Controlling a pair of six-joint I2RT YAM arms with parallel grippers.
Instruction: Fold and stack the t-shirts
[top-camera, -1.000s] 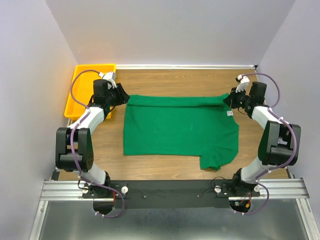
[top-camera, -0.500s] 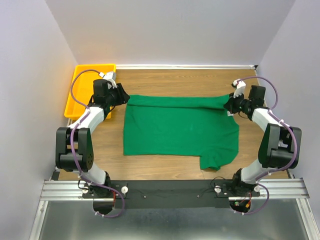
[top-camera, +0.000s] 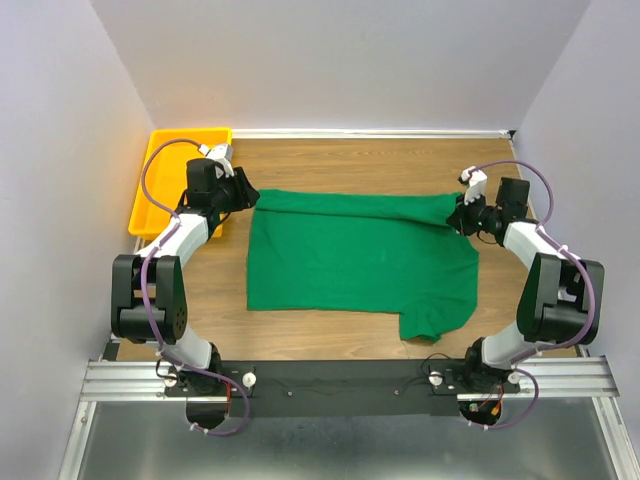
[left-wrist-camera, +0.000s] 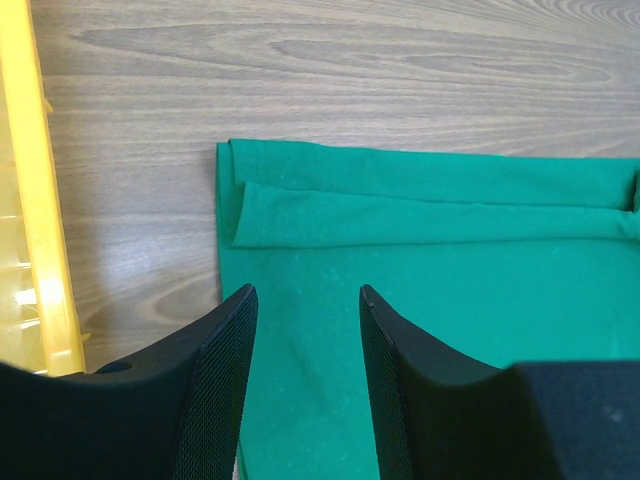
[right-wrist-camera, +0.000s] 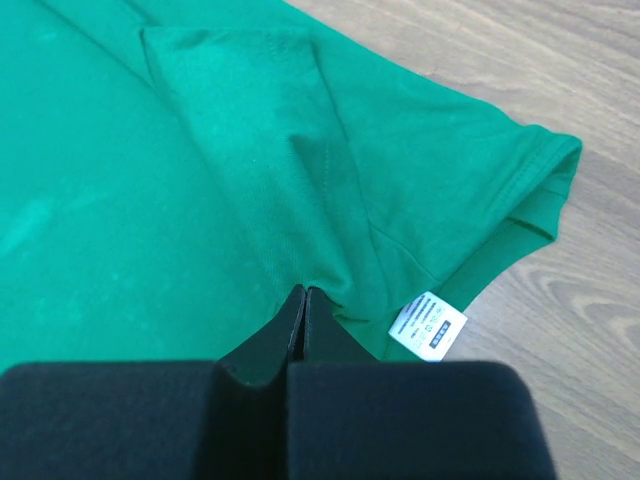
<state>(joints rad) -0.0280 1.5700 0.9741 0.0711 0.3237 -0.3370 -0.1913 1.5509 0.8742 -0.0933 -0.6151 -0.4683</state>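
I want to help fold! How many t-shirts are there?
1: a green t-shirt spread across the table. The left arm partly hides the yellow bin, far left, so another could sit inside.

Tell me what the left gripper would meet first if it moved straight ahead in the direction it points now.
Most likely the green t-shirt: the open left gripper points at the cloth near its side edge, just short of the folded-over band. Its height above the cloth is unclear.
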